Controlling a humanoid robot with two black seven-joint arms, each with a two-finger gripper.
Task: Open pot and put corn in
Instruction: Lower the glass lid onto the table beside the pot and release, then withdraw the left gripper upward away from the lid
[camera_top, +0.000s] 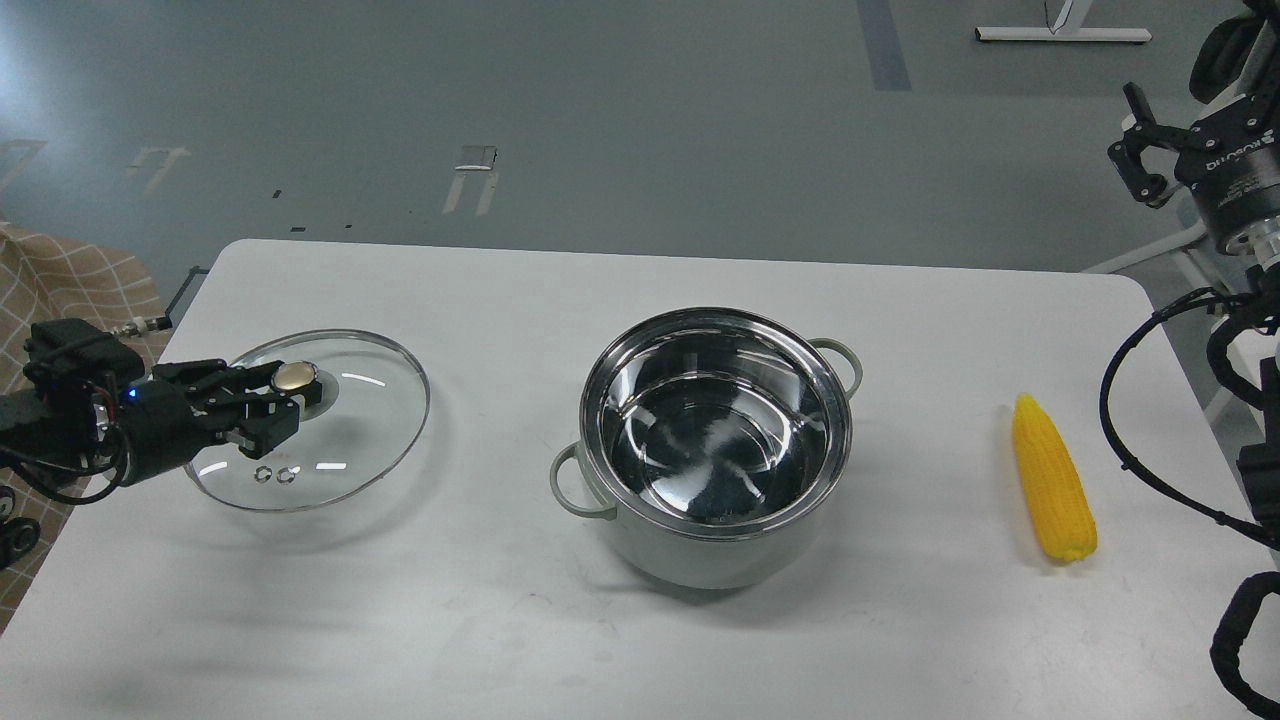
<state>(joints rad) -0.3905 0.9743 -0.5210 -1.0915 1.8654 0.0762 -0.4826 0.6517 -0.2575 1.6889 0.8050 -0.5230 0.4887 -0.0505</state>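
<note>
The pale grey-green pot (716, 445) stands uncovered in the middle of the white table, and its shiny steel inside is empty. The yellow corn (1052, 478) lies on the table to the right of the pot, point away from me. My left gripper (283, 395) is at the table's left side, shut on the gold knob of the glass lid (370, 420). The lid is low over the table or resting on it; I cannot tell which. My right gripper (1130, 140) is open and empty, raised past the table's far right corner.
The white table (500, 600) has bare surface in front of the pot and between the lid and the pot. A checked cloth (70, 285) lies off the table's left edge. Black cables (1150, 450) hang at the right edge.
</note>
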